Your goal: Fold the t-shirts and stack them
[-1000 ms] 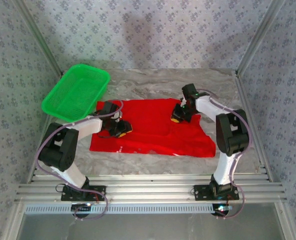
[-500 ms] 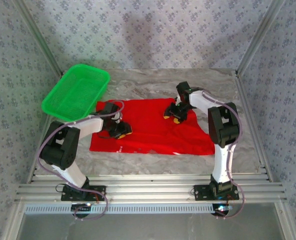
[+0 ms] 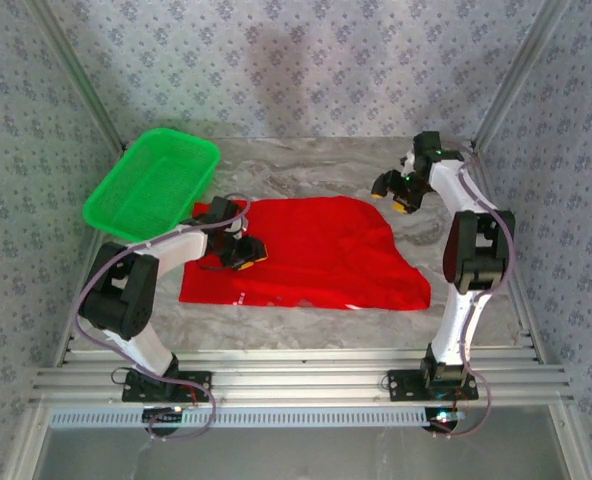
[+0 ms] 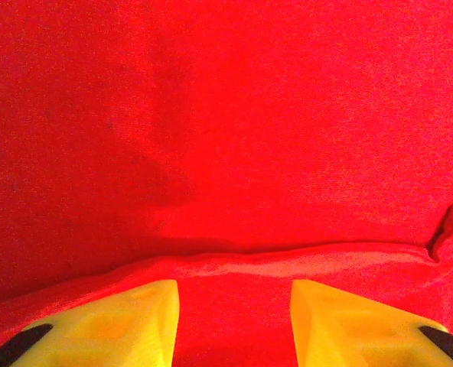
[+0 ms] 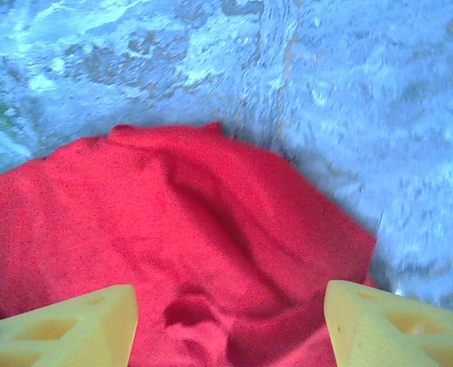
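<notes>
T-shirt (image 3: 306, 255): red, spread out mid-desk (image 3: 306, 165)
Left end effector (image 3: 244, 254): released, jaws parted, low on the shirt's left part, just behind a fold
Right end effector (image 3: 391, 193): released, jaws wide, over bare desk beyond the shirt's far right corner

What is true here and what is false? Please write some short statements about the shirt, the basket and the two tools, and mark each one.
1. The red t-shirt lies on the table, outside the green basket. True.
2. The green basket holds a folded shirt. False: nothing lies in it.
3. The left tool is over the red t-shirt, with red cloth under its fingers. True.
4. The right tool is shut on a sleeve. False: its fingers stand wide apart and hold nothing, past the shirt's far right corner.
5. The green basket stands at the far right of the table. False: it stands at the far left.
</notes>
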`<state>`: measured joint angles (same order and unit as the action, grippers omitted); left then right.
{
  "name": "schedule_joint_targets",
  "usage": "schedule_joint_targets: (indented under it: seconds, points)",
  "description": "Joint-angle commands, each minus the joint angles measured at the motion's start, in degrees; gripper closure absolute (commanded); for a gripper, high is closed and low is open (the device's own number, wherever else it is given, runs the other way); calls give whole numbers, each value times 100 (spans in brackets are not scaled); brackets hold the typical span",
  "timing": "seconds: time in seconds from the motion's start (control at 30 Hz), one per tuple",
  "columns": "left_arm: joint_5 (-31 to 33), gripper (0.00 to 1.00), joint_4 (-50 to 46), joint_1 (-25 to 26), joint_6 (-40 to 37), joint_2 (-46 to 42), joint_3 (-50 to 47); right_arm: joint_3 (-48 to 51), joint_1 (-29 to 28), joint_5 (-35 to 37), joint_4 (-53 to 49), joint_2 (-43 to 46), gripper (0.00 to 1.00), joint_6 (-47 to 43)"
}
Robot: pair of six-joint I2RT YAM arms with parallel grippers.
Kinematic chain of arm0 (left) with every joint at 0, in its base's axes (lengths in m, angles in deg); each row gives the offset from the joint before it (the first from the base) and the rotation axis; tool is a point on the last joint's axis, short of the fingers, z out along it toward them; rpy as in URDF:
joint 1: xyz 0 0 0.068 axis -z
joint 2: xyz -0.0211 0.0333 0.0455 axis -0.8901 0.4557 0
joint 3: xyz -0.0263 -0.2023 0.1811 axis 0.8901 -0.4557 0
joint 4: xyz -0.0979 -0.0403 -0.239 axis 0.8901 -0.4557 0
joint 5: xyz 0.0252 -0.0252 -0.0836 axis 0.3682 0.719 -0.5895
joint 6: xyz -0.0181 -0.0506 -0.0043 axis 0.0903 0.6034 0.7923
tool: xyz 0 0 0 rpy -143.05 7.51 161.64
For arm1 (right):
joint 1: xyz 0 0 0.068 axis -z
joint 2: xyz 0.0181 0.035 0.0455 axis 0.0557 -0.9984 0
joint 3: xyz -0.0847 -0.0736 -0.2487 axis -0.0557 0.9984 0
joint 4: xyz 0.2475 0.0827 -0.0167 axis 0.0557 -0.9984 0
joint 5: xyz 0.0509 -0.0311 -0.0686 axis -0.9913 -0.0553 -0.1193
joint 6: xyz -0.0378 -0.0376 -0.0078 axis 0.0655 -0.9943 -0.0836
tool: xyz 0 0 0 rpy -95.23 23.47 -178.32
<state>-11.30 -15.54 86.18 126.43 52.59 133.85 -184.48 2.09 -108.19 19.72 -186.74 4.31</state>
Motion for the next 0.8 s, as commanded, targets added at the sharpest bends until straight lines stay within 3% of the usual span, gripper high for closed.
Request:
schedule_joint_targets:
  seconds: [0.0,0.33,0.43,0.57,0.77]
  points:
    - [9,57,-88,35,-88,-86,110,-333,-69,-128,117,-569,33,-403]
    - [79,57,-128,30,-46,-51,66,-815,-91,-218,361,-1425,44,-575]
    - [90,57,-115,35,-42,-1,74,-866,-132,-327,381,-1532,57,-552]
    - [151,57,-84,27,-38,67,0,-775,-102,-167,446,-1429,88,-395]
    - [357,59,-253,-15,61,271,-235,-622,-29,430,750,-857,98,-463]
